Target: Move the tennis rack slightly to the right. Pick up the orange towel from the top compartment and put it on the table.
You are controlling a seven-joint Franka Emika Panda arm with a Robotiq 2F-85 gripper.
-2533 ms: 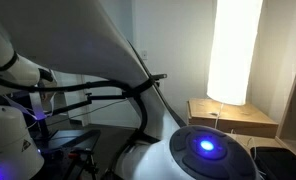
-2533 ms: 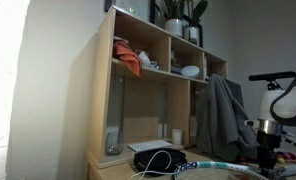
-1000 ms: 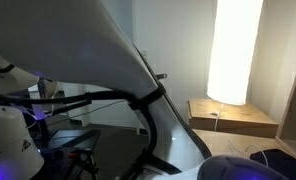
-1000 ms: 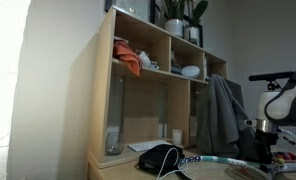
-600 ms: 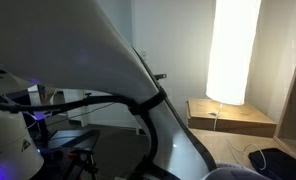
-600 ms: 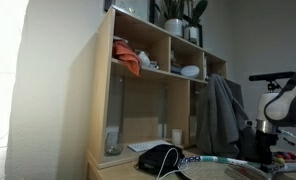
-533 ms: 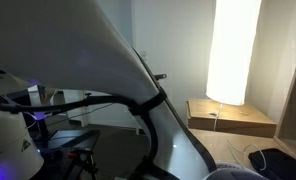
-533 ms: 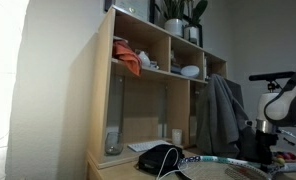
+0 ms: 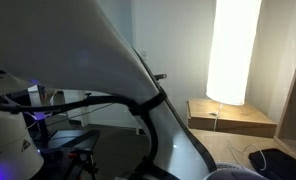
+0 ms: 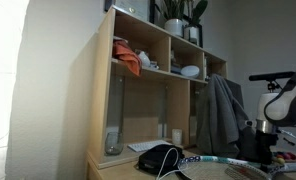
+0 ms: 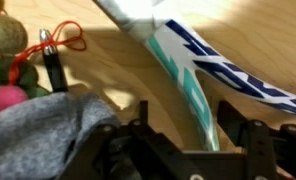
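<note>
The tennis racket [image 11: 188,85] lies on the wooden bench [image 11: 108,75], its white, teal and blue frame running diagonally down the wrist view and passing between the spread fingers [image 11: 235,125] of the claw [image 11: 188,130]. The claw is wide open and straddles the frame, which sits nearer one finger than the other. Whether either finger touches it cannot be told. A grey cloth [image 11: 43,130] lies beside the claw, with an orange cord [image 11: 73,38] and some small round things at the edge, too cropped to identify. The orange towel [image 10: 129,63] shows only in an exterior view: it is bunched in the upper compartment at the near end of the wooden shelf unit [image 10: 101,100], well apart from the arm [image 10: 285,100]. There the racket [image 10: 228,163] appears at the bottom edge, below a hanging grey garment [image 10: 218,110]. In an exterior view a white robot casing [image 9: 78,40] close to the lens fills most of the picture, with a glowing lamp [image 9: 234,50] and a low wooden box [image 9: 233,117] behind it.
</note>
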